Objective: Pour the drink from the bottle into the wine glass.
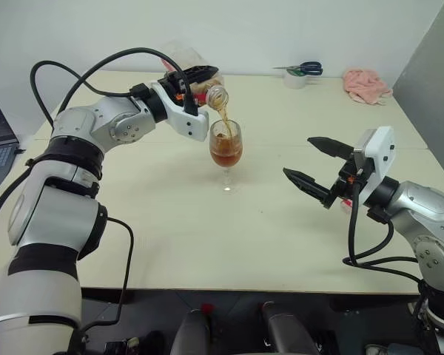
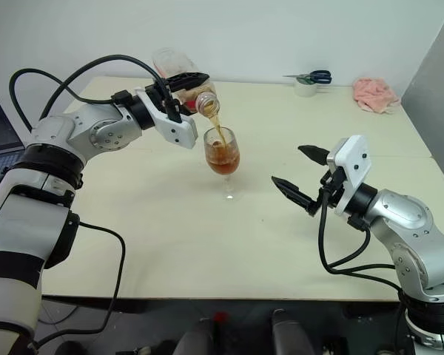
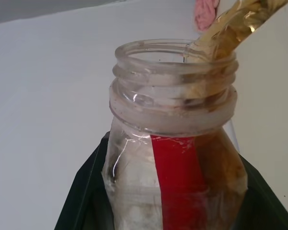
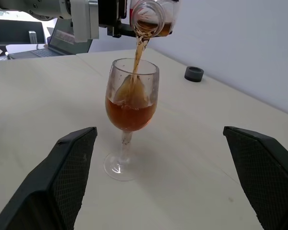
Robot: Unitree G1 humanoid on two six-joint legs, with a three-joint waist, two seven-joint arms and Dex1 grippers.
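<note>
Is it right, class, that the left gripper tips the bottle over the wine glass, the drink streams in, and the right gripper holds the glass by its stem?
Not quite. The right gripper holds nothing: its jaws stand open, apart from the wine glass, as the left eye view shows. The rest is right: the left gripper tips the bottle and the drink streams in.
</note>
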